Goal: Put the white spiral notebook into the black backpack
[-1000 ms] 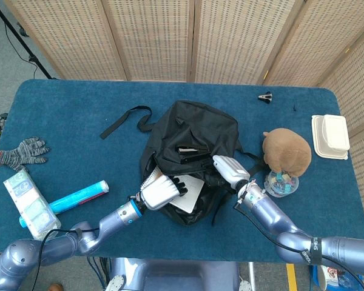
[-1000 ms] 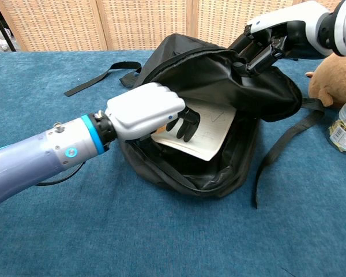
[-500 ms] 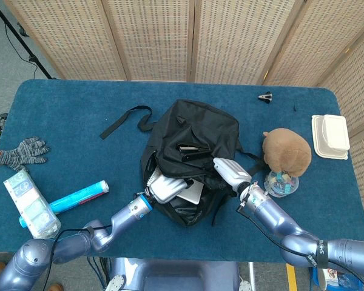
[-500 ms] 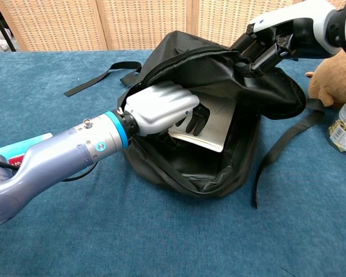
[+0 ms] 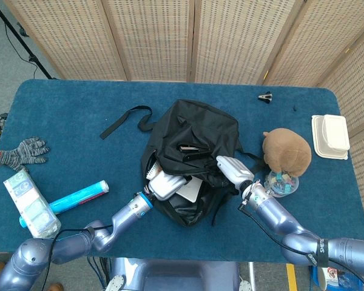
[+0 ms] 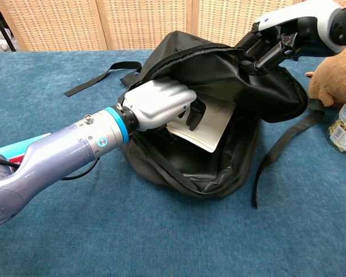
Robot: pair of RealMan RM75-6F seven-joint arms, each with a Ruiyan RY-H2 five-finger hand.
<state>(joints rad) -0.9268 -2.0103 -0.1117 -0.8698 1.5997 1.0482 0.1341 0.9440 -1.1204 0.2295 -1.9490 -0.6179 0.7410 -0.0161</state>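
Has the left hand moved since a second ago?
Yes. The left hand has pushed forward with the white spiral notebook, from the near rim of the black backpack into its opening.

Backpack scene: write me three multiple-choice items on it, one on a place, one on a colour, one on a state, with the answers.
1. Where is the white spiral notebook?
A. Flat on the table beside the glove
B. Partly inside the open mouth of the black backpack
C. On top of the brown plush toy

2. What colour is the tablecloth?
A. Red
B. Grey
C. Dark blue

3. What is the right hand doing?
A. Holding up the backpack's upper flap
B. Resting open on the table
C. Gripping the blue tube

Answers: 1 B, the chest view shows the notebook's page within the bag's opening, held by the left hand. 2 C, the cloth is blue in both views. 3 A, its fingers grip the raised black fabric, which keeps the mouth open.
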